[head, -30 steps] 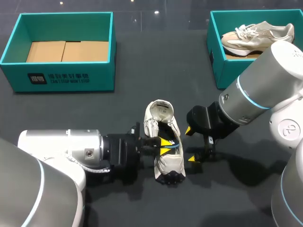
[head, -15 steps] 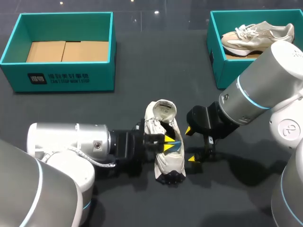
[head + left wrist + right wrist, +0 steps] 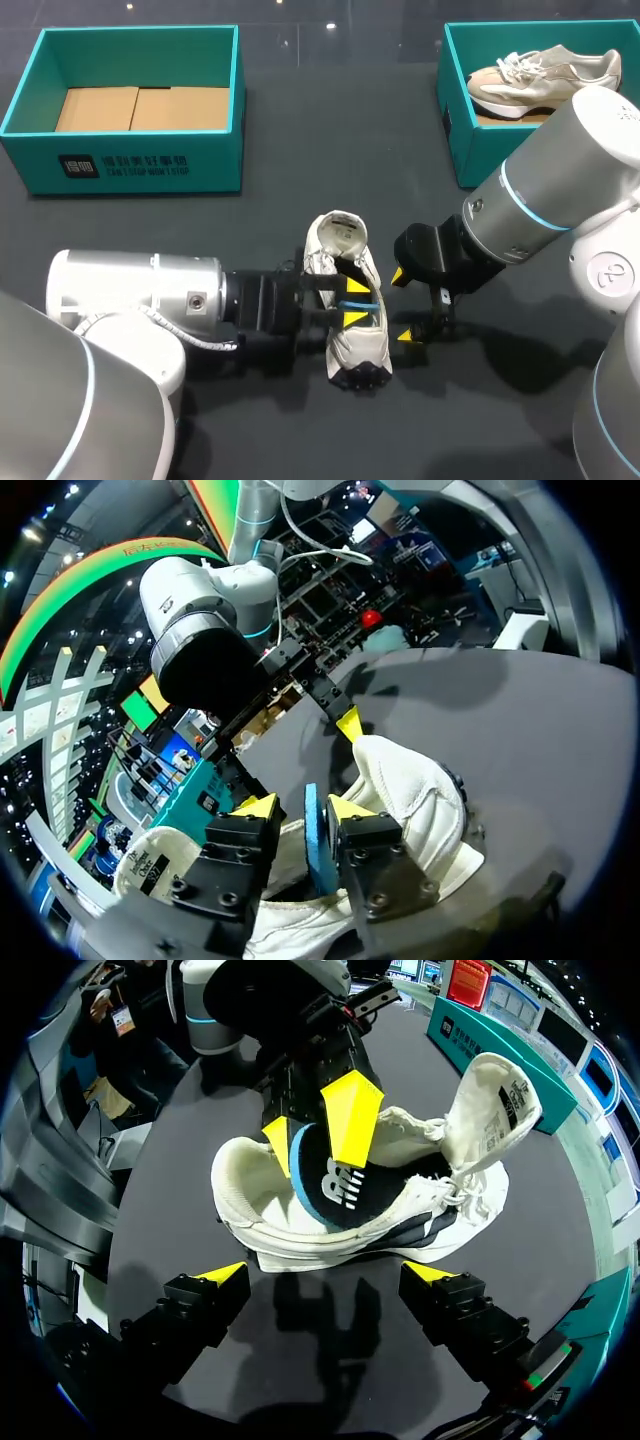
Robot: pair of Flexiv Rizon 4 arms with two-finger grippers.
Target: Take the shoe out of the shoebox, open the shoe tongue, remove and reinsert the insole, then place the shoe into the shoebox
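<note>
A white sneaker (image 3: 345, 340) lies on the dark table mid-front, tongue (image 3: 338, 232) folded back toward the far side. My left gripper (image 3: 354, 302) reaches into the shoe's mouth from the left, fingers apart. In the left wrist view the blue edge of the insole (image 3: 313, 830) stands between the fingers of my left gripper (image 3: 300, 807), close to one finger and clear of the other. My right gripper (image 3: 402, 306) stands open just right of the shoe. From the right wrist, the shoe (image 3: 330, 1230), its dark insole (image 3: 335, 1195) and my left gripper (image 3: 312, 1125) lie ahead of my right gripper (image 3: 330, 1275).
A teal shoebox (image 3: 120, 170) with cardboard inside stands at the back left. A second teal box (image 3: 455, 130) at the back right holds another beige sneaker (image 3: 545, 80). My right arm's big body hangs over the table's right side.
My left gripper's fingers, pinched together in the shoe's mouth before, have spread apart. The left arm shifted slightly right, then back. The right arm has not moved.
</note>
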